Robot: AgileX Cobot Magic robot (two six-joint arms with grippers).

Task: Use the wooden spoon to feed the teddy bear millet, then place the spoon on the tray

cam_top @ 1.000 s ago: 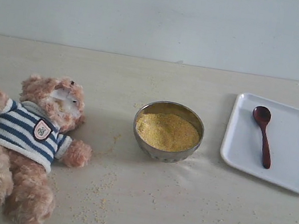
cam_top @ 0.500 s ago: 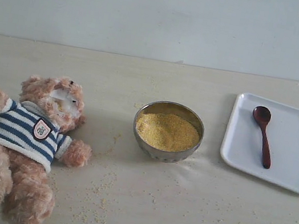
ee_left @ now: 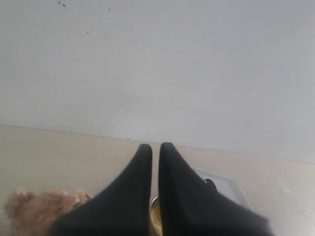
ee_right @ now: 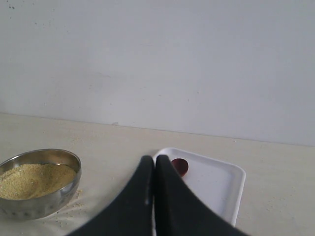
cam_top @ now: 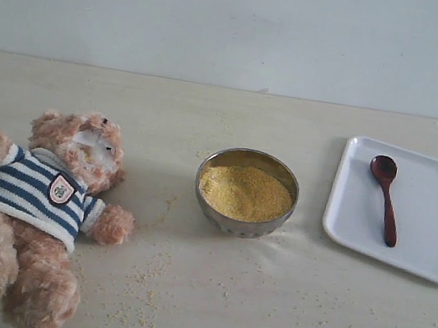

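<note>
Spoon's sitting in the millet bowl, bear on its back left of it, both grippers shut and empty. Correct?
No: the wooden spoon lies on the white tray, right of the metal bowl, not in the millet; the exterior view shows it. Rest holds: teddy bear on its back left of the bowl, left gripper and right gripper shut, empty.

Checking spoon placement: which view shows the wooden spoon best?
Exterior view: the whole wooden spoon lies on the tray. Right wrist view shows only its bowl past the right gripper; left wrist view, a dark speck.

Behind right fingers (ee_right: pixel 173 202), wooden spoon (ee_right: pixel 179 166) handle hidden; teddy bear (cam_top: pixel 35 204) feet cropped.
</note>
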